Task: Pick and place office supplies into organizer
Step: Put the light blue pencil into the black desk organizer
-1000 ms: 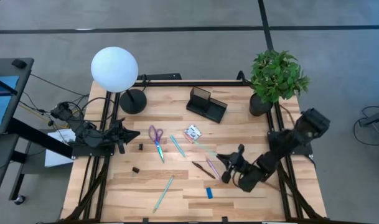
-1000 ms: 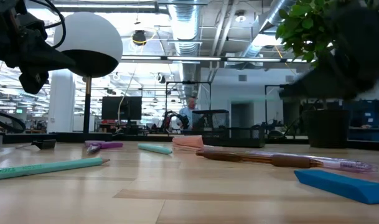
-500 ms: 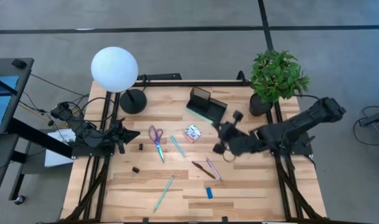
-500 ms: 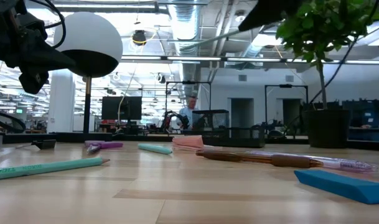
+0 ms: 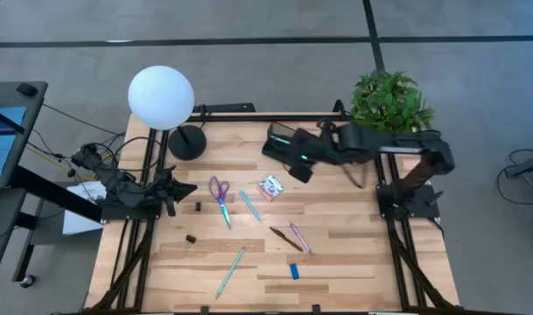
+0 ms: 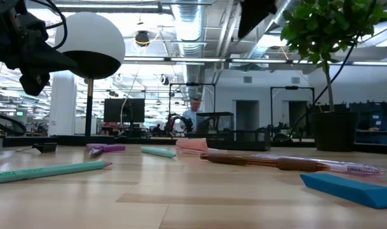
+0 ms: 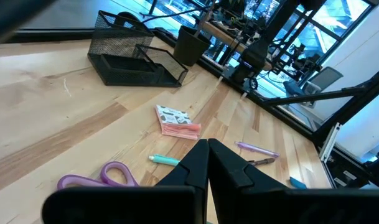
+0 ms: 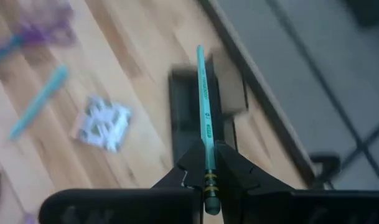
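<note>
- The surface is pale wooden planking on a black frame, standing on grey floor crossed by dark lines.
- At upper centre of the high view, the right gripper hangs over the black mesh organizer, fingers clenched on a teal pencil.
- The left gripper waits at the left edge, fingers pressed together, grasping nothing.
- Purple-handled scissors, a patterned packet, pens and a small blue block lie mid-surface.
- A white globe lamp stands upper left, a potted plant upper right.
- Behind, the low view shows a bright workshop hall with ceiling ducts and a distant person.
</note>
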You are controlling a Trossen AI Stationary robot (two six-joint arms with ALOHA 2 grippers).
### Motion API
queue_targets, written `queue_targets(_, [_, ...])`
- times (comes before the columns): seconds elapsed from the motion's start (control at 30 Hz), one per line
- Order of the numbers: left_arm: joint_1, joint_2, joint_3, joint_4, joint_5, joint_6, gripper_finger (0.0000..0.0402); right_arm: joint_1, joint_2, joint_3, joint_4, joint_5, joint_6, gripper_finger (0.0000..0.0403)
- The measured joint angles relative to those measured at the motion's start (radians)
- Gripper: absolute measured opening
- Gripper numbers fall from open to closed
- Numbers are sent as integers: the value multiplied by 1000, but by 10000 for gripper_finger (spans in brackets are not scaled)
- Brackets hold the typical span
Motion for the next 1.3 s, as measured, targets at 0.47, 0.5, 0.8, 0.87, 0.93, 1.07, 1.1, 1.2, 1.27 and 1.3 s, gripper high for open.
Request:
queue_targets(0.47, [0, 36, 0, 0, 10, 27, 0, -114, 357, 340, -186, -13, -14, 11])
queue_targets(0.5, [0, 43, 0, 0, 10, 27, 0, -117, 370, 362, -198, -7, -7, 11])
queue_targets(0.8, [0, 108, 0, 1, 18, 28, 0, -134, 402, 452, -298, 10, 63, 11])
queue_targets(0.87, [0, 122, 0, 2, 29, 27, 0, -138, 402, 451, -309, 5, 80, 11])
queue_targets(0.93, [0, 132, 0, 2, 35, 21, 0, -141, 403, 451, -308, 4, 86, 11])
queue_targets(1.07, [0, 145, 0, 2, 36, -21, 0, -146, 407, 451, -307, -17, 91, 11])
queue_targets(1.1, [0, 145, 0, 2, 35, -22, 0, -146, 415, 452, -308, -16, 94, 11])
queue_targets(1.2, [0, 144, 0, 2, 35, -23, 0, -152, 444, 449, -307, -24, 94, 11])
queue_targets(1.27, [0, 144, 0, 2, 35, -23, 0, -157, 461, 450, -308, -37, 86, 11])
queue_targets(1.3, [0, 144, 0, 2, 35, -23, 0, -161, 472, 451, -308, -39, 77, 11])
